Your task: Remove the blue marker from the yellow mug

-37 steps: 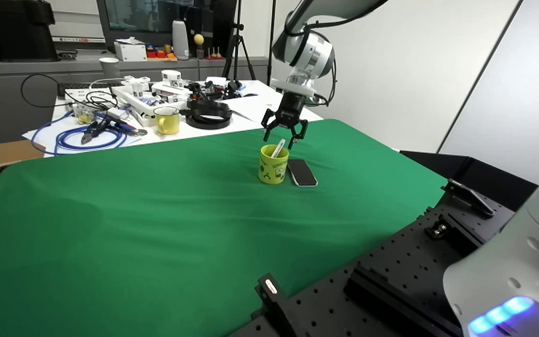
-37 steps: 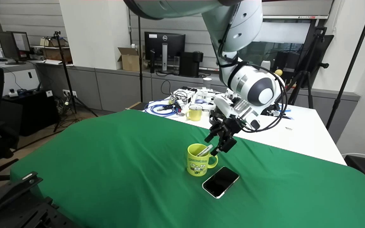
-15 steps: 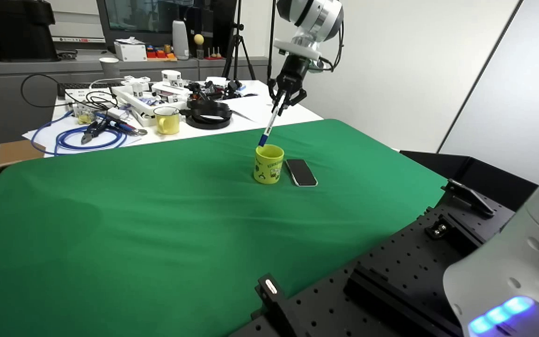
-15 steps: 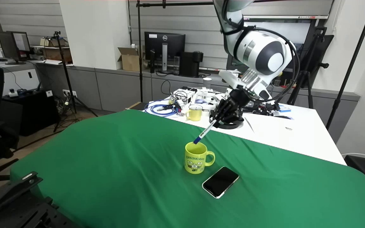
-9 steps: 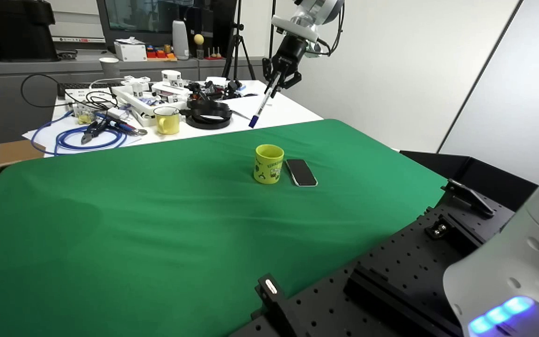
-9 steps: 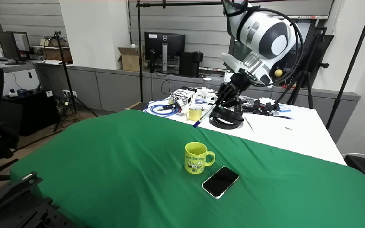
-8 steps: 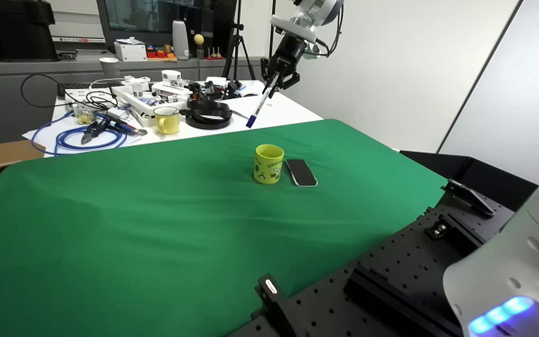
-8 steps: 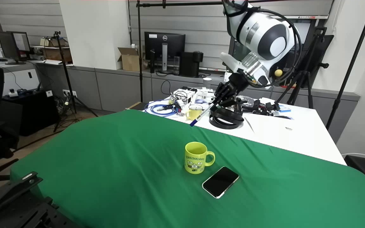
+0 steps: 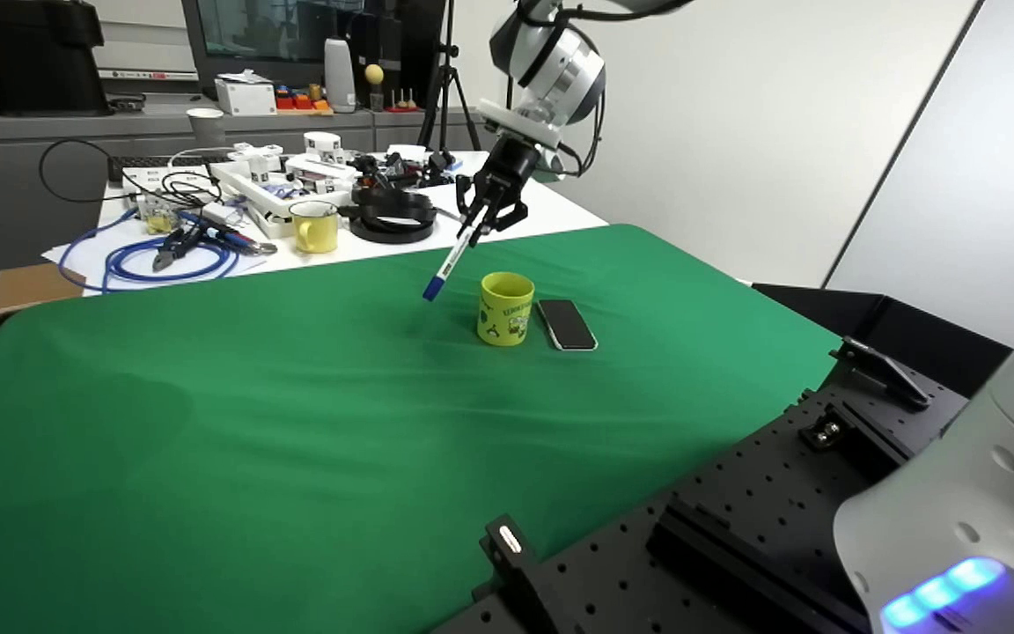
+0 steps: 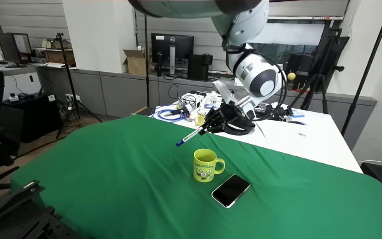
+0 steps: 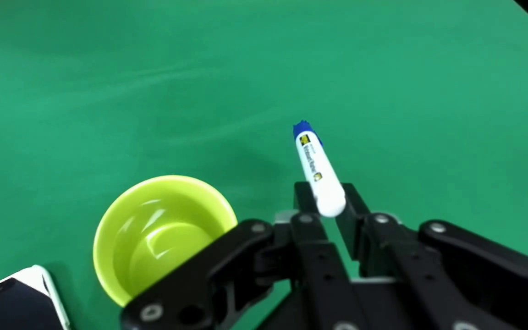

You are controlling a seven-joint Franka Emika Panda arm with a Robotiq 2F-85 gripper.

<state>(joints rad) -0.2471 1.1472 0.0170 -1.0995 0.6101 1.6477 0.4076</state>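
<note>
The blue marker [image 9: 451, 262], a white stick with a blue end, slants down from my gripper [image 9: 477, 227] in both exterior views. In the wrist view my gripper [image 11: 325, 200] is shut on the marker's [image 11: 315, 165] plain white end, and the blue end points away. That blue end hangs over the green cloth, well above it. Upright on the cloth stands the yellow mug [image 10: 203, 170], apart from the marker. Looking down into the mug [image 11: 165, 208] from the wrist, I see nothing inside; it sits left of the fingers.
A dark phone [image 10: 231, 191] lies on the green cloth [image 9: 296, 423] close beside the mug. Behind the cloth, a white table [image 9: 551, 207] carries another yellow cup [image 9: 317, 232], blue cable [image 9: 168, 264], a black ring-shaped item [image 9: 391, 220] and white parts.
The gripper closed on the marker in the mug, lifted it out and up, then carried it sideways and lower beside the mug. The mug shifted slightly during the lift.
</note>
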